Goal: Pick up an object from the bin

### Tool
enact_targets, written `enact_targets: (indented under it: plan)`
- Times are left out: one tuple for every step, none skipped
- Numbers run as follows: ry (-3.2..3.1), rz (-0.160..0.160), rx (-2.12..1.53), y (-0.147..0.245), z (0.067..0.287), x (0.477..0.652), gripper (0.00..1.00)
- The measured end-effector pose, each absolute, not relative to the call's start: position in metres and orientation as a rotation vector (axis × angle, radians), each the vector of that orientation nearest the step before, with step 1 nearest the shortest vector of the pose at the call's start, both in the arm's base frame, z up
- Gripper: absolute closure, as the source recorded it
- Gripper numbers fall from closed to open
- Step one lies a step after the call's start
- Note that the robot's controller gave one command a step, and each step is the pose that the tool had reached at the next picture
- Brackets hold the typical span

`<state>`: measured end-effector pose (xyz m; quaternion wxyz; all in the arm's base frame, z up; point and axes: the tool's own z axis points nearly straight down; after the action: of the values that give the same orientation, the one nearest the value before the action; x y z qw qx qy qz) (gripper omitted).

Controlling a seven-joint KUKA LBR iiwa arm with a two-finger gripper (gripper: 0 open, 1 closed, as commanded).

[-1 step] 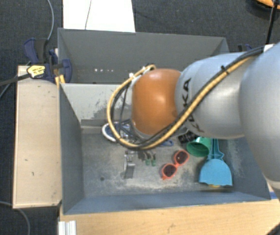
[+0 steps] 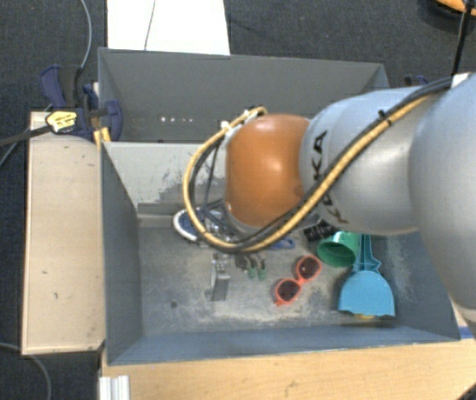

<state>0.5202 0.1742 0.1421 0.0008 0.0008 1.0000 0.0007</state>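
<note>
**Arm's down in the bin, nothing grabbed that I can see**

Nearest me in the grey bin (image 2: 121,248) are a blue plastic scoop (image 2: 366,293) and red sunglasses (image 2: 296,279). The tool (image 2: 218,287) sits low on bare floor just left of the sunglasses. I can't tell if it's open or closed. Behind are a green cup (image 2: 336,249) and the orange wrist cover (image 2: 263,169).
</note>
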Motion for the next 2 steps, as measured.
enact_targets:
  plan:
    - [3.14,0.006,0.042,0.129,0.136,0.541,0.0]
    - [3.134,0.0,0.151,0.097,0.126,0.575,0.0]
